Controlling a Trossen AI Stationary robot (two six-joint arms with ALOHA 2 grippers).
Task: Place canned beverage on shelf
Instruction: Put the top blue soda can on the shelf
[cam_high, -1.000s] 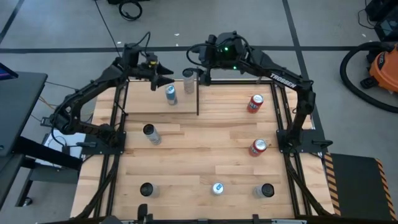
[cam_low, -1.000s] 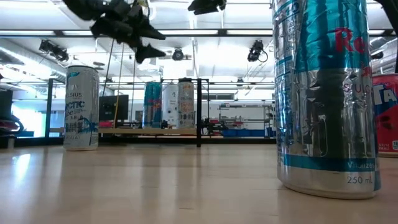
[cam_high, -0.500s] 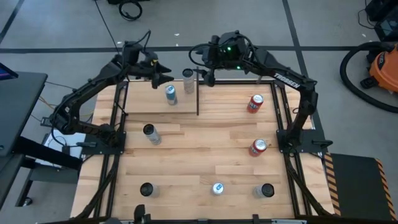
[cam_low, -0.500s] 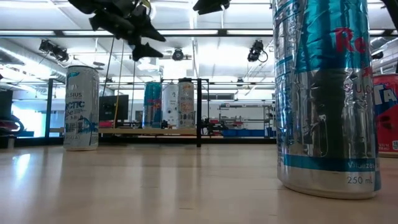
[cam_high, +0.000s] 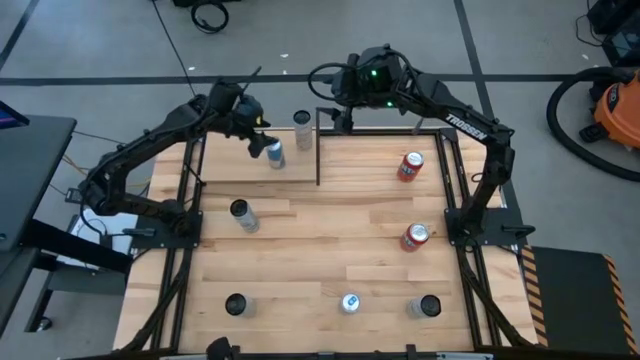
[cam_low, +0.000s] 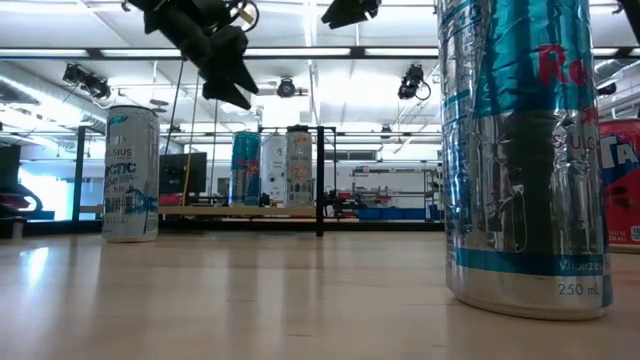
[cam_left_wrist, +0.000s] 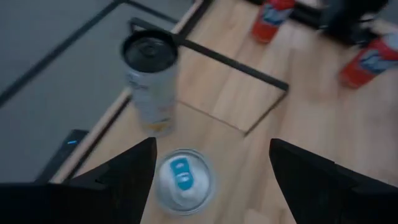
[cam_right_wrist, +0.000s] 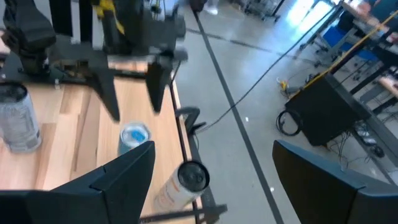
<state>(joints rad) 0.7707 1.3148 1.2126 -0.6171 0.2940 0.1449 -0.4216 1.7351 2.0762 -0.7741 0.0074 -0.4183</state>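
On the shelf (cam_high: 228, 166) at the table's far left stand a blue-topped can (cam_high: 275, 153) and a silver can with a dark top (cam_high: 303, 130), both upright on their bases. My left gripper (cam_high: 261, 142) hovers open just above the blue-topped can (cam_left_wrist: 181, 180), tipped downward. Its fingers stand apart on either side of the can, above it, and touch nothing. My right gripper (cam_high: 345, 120) hangs open and high near the shelf's far right corner, with nothing between its fingers.
Two red cans (cam_high: 410, 166) (cam_high: 415, 237) stand on the table's right half and a silver can (cam_high: 242, 215) on its left. Three more cans stand along the near edge (cam_high: 349, 302). A black upright rod (cam_high: 318, 150) edges the shelf's right side.
My left gripper has tipped from nearly level to pointing down and swung toward the blue-topped can, staying open. My right gripper has drifted a little toward the table's right edge. The cans have kept still.
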